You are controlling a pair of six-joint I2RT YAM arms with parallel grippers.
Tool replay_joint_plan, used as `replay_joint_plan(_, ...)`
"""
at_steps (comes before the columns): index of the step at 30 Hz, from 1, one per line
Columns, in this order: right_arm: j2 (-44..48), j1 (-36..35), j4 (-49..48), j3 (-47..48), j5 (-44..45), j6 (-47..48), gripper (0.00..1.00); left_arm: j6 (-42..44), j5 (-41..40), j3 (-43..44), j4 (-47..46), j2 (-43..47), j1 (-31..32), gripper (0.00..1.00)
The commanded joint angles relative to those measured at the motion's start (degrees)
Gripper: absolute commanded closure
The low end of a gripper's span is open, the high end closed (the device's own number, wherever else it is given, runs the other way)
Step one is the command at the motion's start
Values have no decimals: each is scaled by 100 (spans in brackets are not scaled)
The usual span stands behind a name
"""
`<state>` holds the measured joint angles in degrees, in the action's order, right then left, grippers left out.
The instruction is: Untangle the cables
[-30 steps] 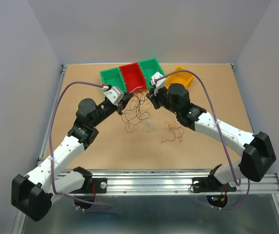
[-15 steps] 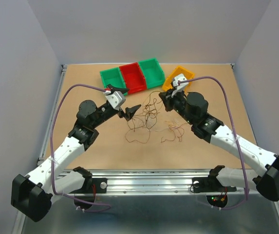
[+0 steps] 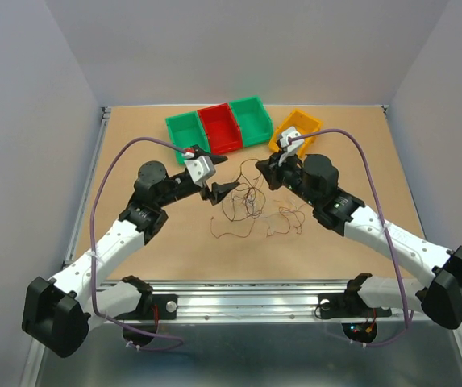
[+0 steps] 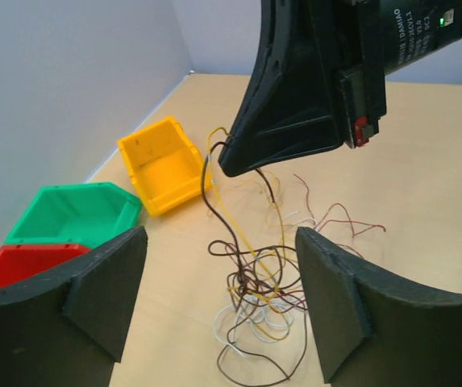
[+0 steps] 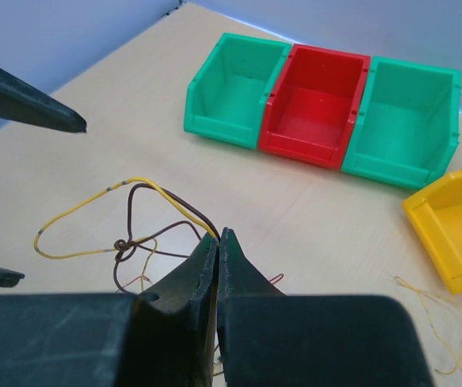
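**Right gripper pinches two strands of the tangle.** The right gripper [image 5: 218, 235] has its two fingers pressed flat together on a yellow wire [image 5: 106, 190] and a brown wire [image 5: 134, 197]. It pinches both at the very tip, raised above the tabletop. From that pinch the two strands arc out toward the left arm's side, the brown one twisted into a small knot [image 5: 122, 244] against the yellow.

In the left wrist view the same strands hang steeply from the pinch down to the cables [image 4: 255, 294]. These are a loose heap of brown, yellow and white loops lying on the table [image 3: 134, 169]. From above, the heap sits mid-table between the two arms, its long axis running from the right gripper toward the near left. A smaller reddish-brown scatter [image 3: 289, 219] lies just beside it, near the right arm.

The left gripper [image 3: 222, 187] faces the heap with fingers spread wide, gripping nothing. At the far edge a green bin [image 3: 184, 129], a red bin [image 3: 219, 129] and a second green bin [image 3: 251, 119] stand touching in a row. A yellow bin [image 3: 297, 129] sits just beside them, set at an angle.
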<state>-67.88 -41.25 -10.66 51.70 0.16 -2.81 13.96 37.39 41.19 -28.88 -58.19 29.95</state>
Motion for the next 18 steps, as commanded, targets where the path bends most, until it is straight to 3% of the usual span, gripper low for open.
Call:
replay_joint_plan(1,3,12,-226,33,-245,-53,99,125,489,354,-22,-200,28,21)
replay_joint_plan(4,-32,12,-226,50,-236,-44,99,151,612,521,172,-437,37,27)
replay_joint_plan(5,-33,12,-226,50,-236,-44,99,169,621,565,225,-508,28,34)
replay_joint_plan(6,-41,12,-226,59,-236,-44,99,238,629,722,330,-596,37,55)
replay_joint_plan(7,-41,21,-226,68,-227,-36,99,274,621,802,548,-753,37,67)
replay_joint_plan(8,-41,12,-226,59,-236,-53,99,309,560,951,637,-824,28,88)
replay_joint_plan(9,-41,12,-226,51,-236,-44,99,327,542,1005,708,-886,28,98)
replay_joint_plan(10,-33,12,-226,50,-245,-36,96,327,533,1040,804,-930,28,100)
replay_joint_plan(11,-15,12,-226,24,-280,8,76,344,542,1066,823,-974,28,100)
replay_joint_plan(12,-6,12,-226,-2,-315,52,62,336,542,1075,832,-983,28,100)
replay_joint_plan(14,11,12,-226,-29,-595,166,47,345,533,1102,875,-957,28,100)
replay_joint_plan(15,29,12,-235,-90,-701,228,35,353,542,1171,937,-948,28,100)
replay_joint_plan(18,12,12,-401,-204,-1158,587,24,353,717,1338,1191,-861,28,100)
